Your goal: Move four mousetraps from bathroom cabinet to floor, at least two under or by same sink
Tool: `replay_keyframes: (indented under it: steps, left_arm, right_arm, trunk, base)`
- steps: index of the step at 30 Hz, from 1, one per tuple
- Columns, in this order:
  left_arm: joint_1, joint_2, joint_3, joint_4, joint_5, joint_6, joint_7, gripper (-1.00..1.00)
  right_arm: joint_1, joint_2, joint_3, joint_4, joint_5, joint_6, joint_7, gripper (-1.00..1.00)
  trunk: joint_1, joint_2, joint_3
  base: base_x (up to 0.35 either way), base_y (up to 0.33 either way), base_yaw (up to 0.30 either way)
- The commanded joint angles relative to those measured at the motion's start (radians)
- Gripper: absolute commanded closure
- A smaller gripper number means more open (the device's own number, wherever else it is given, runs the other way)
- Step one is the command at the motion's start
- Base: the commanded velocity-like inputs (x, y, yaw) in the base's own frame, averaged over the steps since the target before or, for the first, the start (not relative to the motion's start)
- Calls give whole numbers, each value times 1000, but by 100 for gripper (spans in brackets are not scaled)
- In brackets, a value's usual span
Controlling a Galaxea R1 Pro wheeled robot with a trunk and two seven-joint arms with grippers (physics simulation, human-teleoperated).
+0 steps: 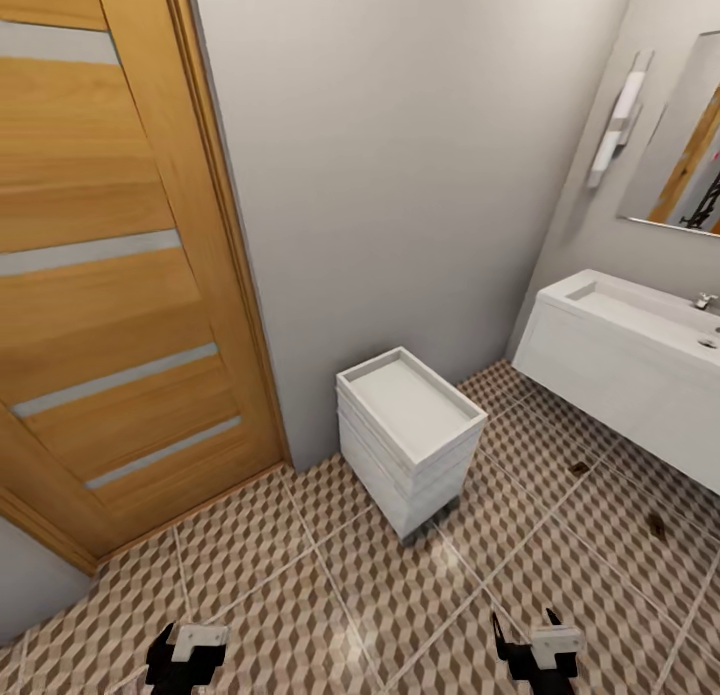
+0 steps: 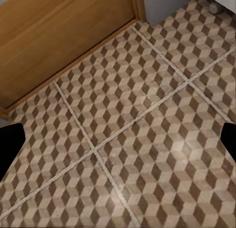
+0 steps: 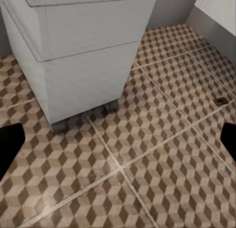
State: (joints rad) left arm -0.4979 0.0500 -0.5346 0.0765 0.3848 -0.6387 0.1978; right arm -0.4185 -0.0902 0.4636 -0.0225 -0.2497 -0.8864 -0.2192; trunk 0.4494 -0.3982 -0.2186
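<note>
Head view shows two mousetraps point(image 1: 579, 467) point(image 1: 656, 524) on the bathroom floor point(image 1: 300, 595) beneath the bathroom sink point(image 1: 640, 315). Your left claw point(image 1: 186, 658) and right claw point(image 1: 538, 651) hang open, empty.

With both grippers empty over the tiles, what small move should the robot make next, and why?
Probably turn the base slightly left to line up with the white cabinet. Both the left gripper and the right gripper hang open and hold nothing. Only two small dark things that look like mousetraps lie on the bathroom floor beside the bathroom sink, so more seem to remain.
</note>
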Motion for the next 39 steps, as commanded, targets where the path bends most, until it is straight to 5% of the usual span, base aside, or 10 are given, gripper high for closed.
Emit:
replay_keyframes:
  steps: [1, 39]
  left_arm:
    - [-1, -1, -8, 3, 3, -4, 4, -100]
    - [-1, -1, -8, 3, 3, -4, 4, -100]
  right_arm:
    - [0, 0, 9, -1, -6, -2, -3, -100]
    - [0, 0, 9, -1, -6, -2, -3, -100]
  trunk:
    - [1, -2, -1]
    - [1, -2, 26]
  base:
    - [0, 0, 267]
    - [0, 0, 267]
